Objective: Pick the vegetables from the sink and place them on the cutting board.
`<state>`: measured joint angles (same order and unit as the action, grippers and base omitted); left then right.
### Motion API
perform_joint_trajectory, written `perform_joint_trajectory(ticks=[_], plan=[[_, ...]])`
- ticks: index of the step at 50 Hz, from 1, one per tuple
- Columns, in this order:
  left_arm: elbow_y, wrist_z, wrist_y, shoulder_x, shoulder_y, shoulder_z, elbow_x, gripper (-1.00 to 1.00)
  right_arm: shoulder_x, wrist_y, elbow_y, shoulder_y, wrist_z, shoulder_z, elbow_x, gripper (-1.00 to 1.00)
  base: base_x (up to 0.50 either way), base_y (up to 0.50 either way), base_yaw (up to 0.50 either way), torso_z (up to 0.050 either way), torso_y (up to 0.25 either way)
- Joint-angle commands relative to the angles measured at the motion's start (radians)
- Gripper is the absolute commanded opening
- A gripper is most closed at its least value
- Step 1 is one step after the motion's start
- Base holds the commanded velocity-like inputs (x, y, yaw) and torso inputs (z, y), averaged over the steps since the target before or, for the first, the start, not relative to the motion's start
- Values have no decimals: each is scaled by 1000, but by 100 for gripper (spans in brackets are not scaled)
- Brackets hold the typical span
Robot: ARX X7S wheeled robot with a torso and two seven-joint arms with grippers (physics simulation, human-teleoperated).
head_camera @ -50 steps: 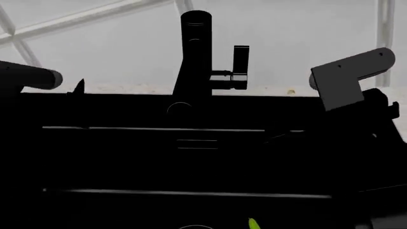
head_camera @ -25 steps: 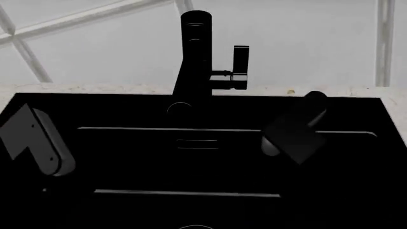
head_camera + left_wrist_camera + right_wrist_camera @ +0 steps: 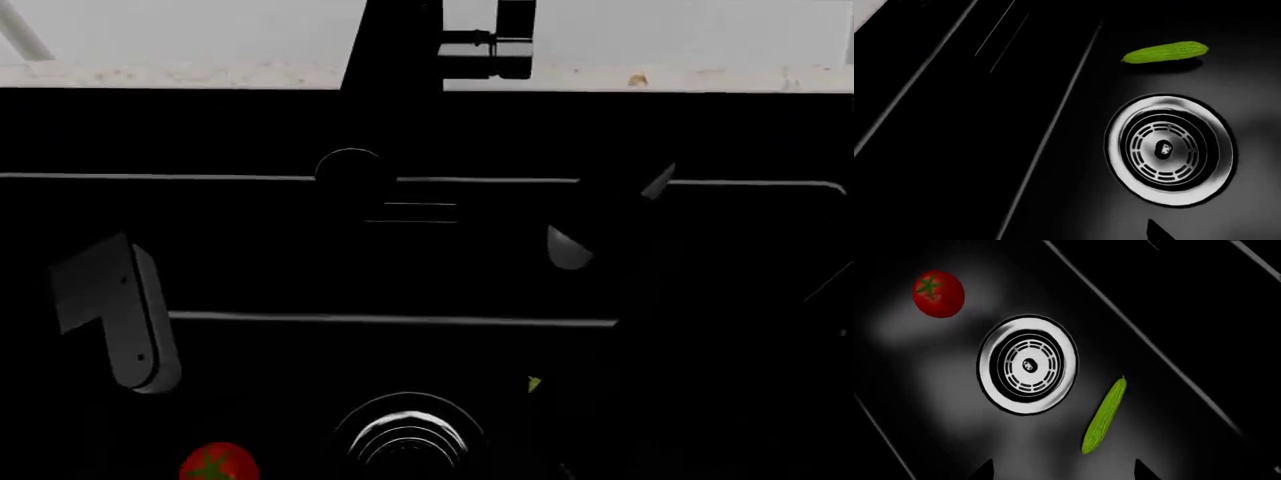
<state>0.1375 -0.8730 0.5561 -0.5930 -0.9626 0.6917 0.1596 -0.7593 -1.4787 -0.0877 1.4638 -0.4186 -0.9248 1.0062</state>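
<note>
Inside the sink (image 3: 934, 405) lie tomato (image 3: 938, 294) and cucumber (image 3: 1105, 416); jaws' state unclear.

Head view tilted down; tomato (image 3: 218, 463), drain (image 3: 407, 437) now visible.

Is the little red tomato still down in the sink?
Yes, in. The tomato sits on the black sink floor beside the drain, not touching it, stem up.

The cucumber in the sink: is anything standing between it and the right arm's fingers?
Nothing visible does. In the right wrist view the cucumber lies alone on the bare sink floor, beside the drain and apart from the tomato.
</note>
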Motion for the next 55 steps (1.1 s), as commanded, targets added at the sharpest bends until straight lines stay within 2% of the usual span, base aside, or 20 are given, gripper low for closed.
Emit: perform_joint_trajectory(ticks=[1, 4, 5, 9, 11, 16, 20, 28, 34, 43, 55], plan=[[-3, -25, -2, -7, -19, 32, -18, 100, 0, -9, 9, 63, -10, -26, 11, 100, 17, 0, 0, -16, -250], [7, -19, 20, 4, -28, 34, -20, 100, 3, -6, 17, 71, -11, -32, 12, 100, 17, 0, 2, -9, -148], [-27, -54, 39, -13, -31, 52, -15, 100, 4, -9, 22, 77, -10, -33, 13, 100, 19, 0, 3, 0, 0], [-87, -52, 3, -41, -27, 53, -27, 100, 5, -3, 23, 87, -1, -28, 18, 100, 19, 0, 2, 0, 0], [-127, -46, 97, -38, -37, 47, -14, 100, 3, 0, 19, 78, 8, -25, 25, 100, 19, 0, 1, 0, 0], [-246, -103, 182, -82, -31, 31, 53, 100, 7, 10, 32, 83, 2, -42, 20, 100, 19, 0, 2, 0, 0], [-320, -140, 287, -118, -28, 70, 66, 100, 11, 7, 37, 99, -5, -56, 18, 100, 19, 0, 2, 0, 0], [-432, -185, 337, -169, -29, 112, 74, 100, 14, 19, 44, 102, -6, -73, 17, 100, 19, 0, 1, 0, 0], [-426, -187, 323, -163, -22, 129, 68, 100, 10, 19, 40, 98, 5, -75, 26, 100, 19, 0, 2, 0, 0], [-328, -154, 303, -115, -32, 165, 21, 100, 4, 20, 27, 78, 33, -62, 55, 100, 20, 0, 2, 0, 0], [-231, -121, 245, -91, -15, 211, -31, 100, 5, 34, 24, 70, 44, -71, 68, 100, 20, 0, 3, 0, 0]])
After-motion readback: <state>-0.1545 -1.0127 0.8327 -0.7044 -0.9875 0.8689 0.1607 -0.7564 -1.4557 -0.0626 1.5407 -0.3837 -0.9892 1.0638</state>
